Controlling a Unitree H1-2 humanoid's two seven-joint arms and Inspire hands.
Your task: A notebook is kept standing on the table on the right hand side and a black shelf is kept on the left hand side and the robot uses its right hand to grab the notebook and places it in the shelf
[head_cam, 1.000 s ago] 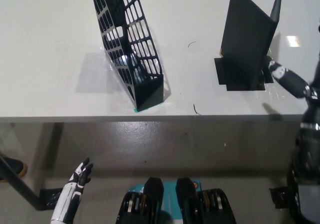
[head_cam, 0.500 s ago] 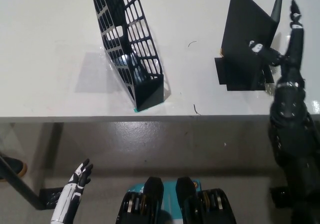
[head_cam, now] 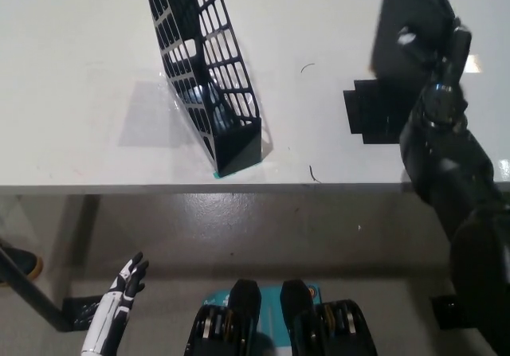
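In the head view, the notebook (head_cam: 408, 23) is seen at the far right of the counter (head_cam: 80, 69), blurred, with the black right hand (head_cam: 434, 49) closed around its right edge. It appears raised above the dark patch (head_cam: 374, 113) on the counter, though this cannot be told for certain. The shelf (head_cam: 209, 69) stands well apart to the left, its open top tilted. The notebook should be kept upright and carried high enough for its lower edge to clear the shelf's wall. The white left hand (head_cam: 121, 288) rests low at the near left, fingers spread, holding nothing.

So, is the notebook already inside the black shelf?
No, the notebook is at the right hand, well apart from the shelf.
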